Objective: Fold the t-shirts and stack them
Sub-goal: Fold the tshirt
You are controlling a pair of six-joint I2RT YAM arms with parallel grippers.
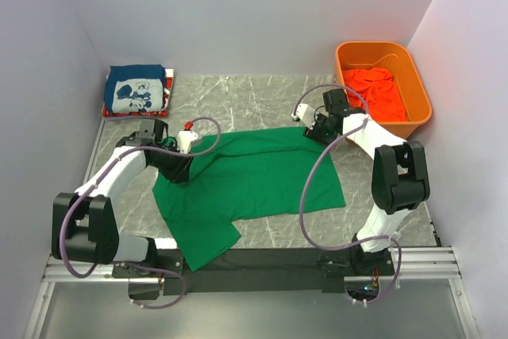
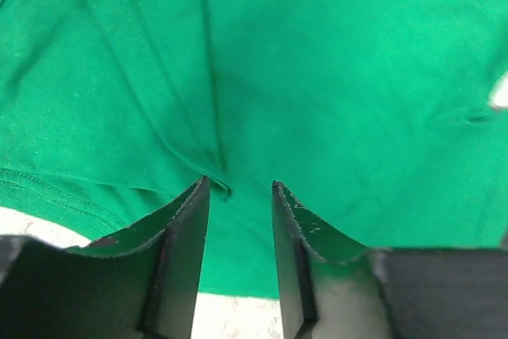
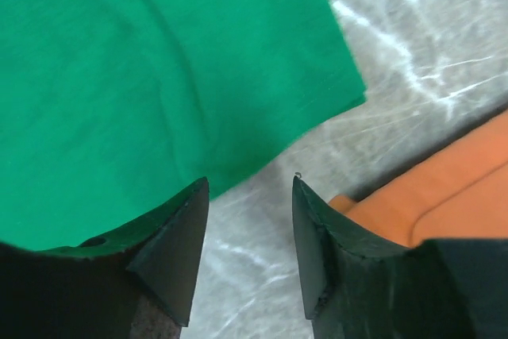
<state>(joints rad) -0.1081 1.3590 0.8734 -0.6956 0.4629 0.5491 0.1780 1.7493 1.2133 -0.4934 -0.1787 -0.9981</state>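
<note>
A bright green t-shirt [image 1: 254, 180] lies spread on the marble table, one sleeve hanging toward the near edge. My left gripper [image 1: 181, 166] sits low over its left side, open. In the left wrist view the fingertips [image 2: 200, 188] flank a small crease in the green cloth [image 2: 333, 77] without pinching it. My right gripper [image 1: 312, 131] is open at the shirt's far right corner. Its jaws [image 3: 248, 180] stand over bare marble just off the green hem [image 3: 119, 77]. A folded dark blue t-shirt [image 1: 136, 89] with white cartoon print rests at the back left on a red one [image 1: 169, 82]. An orange-red t-shirt [image 1: 379, 91] lies crumpled in the bin.
The rigid orange bin [image 1: 401, 127] stands at the back right, close to my right gripper, and its wall [image 3: 444, 196] shows in the right wrist view. White walls close in the table on three sides. A black strip runs along the near edge.
</note>
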